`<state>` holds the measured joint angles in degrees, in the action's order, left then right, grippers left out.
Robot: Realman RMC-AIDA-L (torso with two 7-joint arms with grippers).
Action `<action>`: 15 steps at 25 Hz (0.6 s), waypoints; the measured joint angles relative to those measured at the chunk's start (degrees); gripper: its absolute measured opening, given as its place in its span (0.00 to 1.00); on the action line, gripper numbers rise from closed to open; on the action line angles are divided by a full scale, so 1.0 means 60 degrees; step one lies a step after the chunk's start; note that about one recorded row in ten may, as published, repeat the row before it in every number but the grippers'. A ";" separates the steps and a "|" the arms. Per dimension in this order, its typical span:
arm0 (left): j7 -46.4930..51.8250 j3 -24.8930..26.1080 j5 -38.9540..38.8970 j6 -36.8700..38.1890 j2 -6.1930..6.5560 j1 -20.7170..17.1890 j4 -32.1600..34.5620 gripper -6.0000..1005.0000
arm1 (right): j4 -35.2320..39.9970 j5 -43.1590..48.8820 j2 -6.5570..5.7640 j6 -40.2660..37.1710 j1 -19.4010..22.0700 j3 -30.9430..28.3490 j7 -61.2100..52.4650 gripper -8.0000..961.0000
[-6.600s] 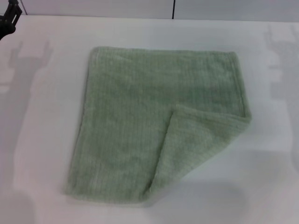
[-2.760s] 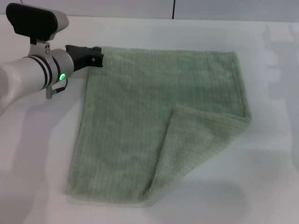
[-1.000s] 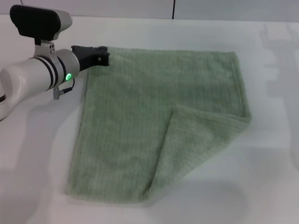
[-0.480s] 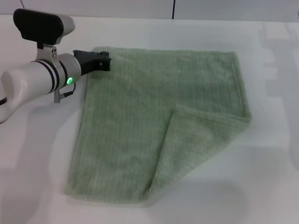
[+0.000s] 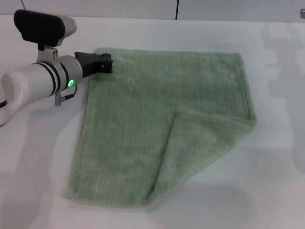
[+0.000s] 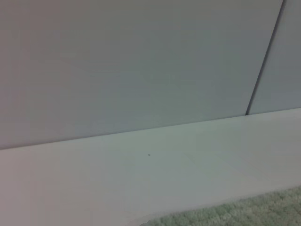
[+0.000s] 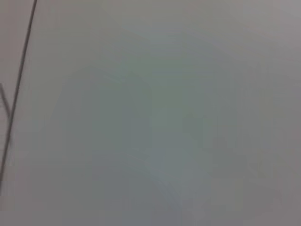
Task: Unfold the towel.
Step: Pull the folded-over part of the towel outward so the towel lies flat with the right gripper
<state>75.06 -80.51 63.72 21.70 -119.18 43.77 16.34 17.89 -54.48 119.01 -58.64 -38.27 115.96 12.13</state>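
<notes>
On the white table (image 5: 38, 157), the left gripper (image 5: 107, 63) is sitting at the towel (image 5: 157, 119) corner, jaw closed; pulling there risks dragging it, fold intact.

A pale sage-green terry towel (image 5: 143, 119) is laid flat on a white table (image 5: 38, 167), with faint ribbed lines running down its pile and a stitched hem seen along the far and right edges. It is roughly square and spread out, except at the near right corner, where a large triangular flap (image 5: 200, 145) is folded over onto the top surface, its crease running from the right edge down to the near edge. A thin strip of the same cloth (image 6: 235, 216) is seen in the left wrist view.
</notes>
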 joint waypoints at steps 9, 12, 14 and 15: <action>-0.0015 0.0000 0.0000 0.0000 0.0000 -0.0007 0.0000 0.02 | 0.2050 0.1422 -0.0112 0.2701 0.0366 -0.0703 0.0116 0.69; -0.0015 0.0000 0.0000 0.0001 0.0000 -0.0009 0.0000 0.03 | 0.3554 0.2676 -0.0113 0.4317 0.0850 -0.1621 0.0117 0.69; -0.0010 0.0001 0.0001 0.0000 0.0001 -0.0012 0.0001 0.03 | 0.4399 0.3409 -0.0062 0.5282 0.1127 -0.1996 0.0119 0.69; -0.0010 0.0001 0.0001 0.0001 0.0001 -0.0013 0.0000 0.03 | 0.4812 0.3742 -0.0042 0.5782 0.1248 -0.2131 0.0119 0.69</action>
<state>75.00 -80.50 63.72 21.71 -119.17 43.70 16.34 46.76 -32.03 118.75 -23.95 -30.79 103.18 12.84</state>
